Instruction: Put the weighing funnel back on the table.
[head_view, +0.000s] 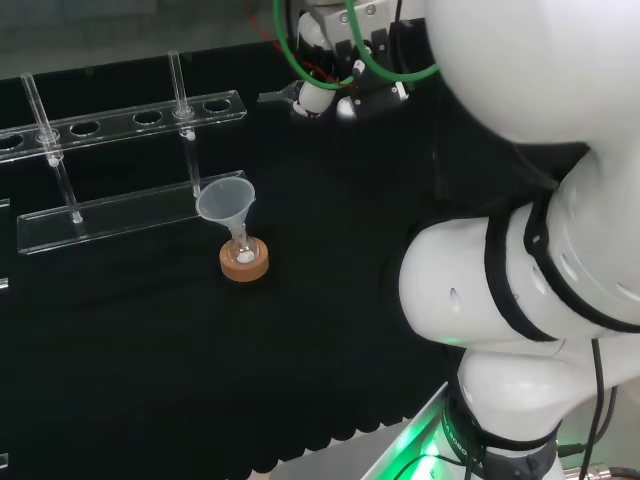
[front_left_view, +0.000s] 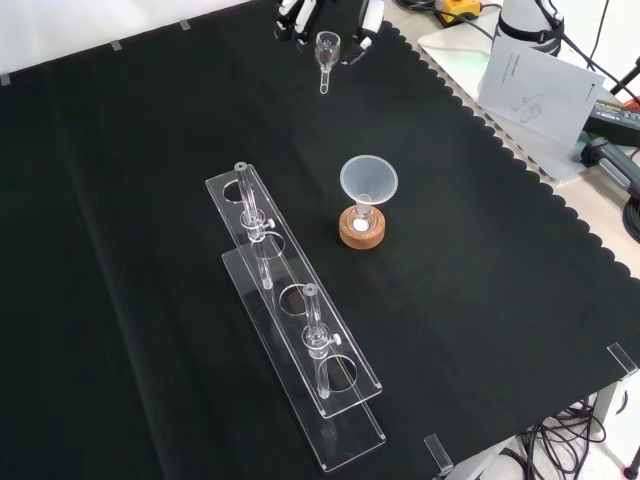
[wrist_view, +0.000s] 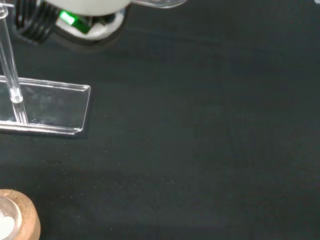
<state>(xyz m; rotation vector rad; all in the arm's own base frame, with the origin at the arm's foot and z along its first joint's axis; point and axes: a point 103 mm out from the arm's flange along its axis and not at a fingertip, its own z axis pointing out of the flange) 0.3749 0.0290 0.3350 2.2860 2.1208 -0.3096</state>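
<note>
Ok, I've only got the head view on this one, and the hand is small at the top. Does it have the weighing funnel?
Observer: Yes. In the front view the weighing funnel hangs at the hand, stem pointing down the picture.
Operator: Is it down on the cloth?
Observer: It looks not. In the wrist view its clear rim sits close by the palm, with the black cloth well below.
Operator: Anything under it in the way?
Observer: The wrist view shows bare cloth beneath, with the end of the test tube rack and the cork ring off to one side.
</note>
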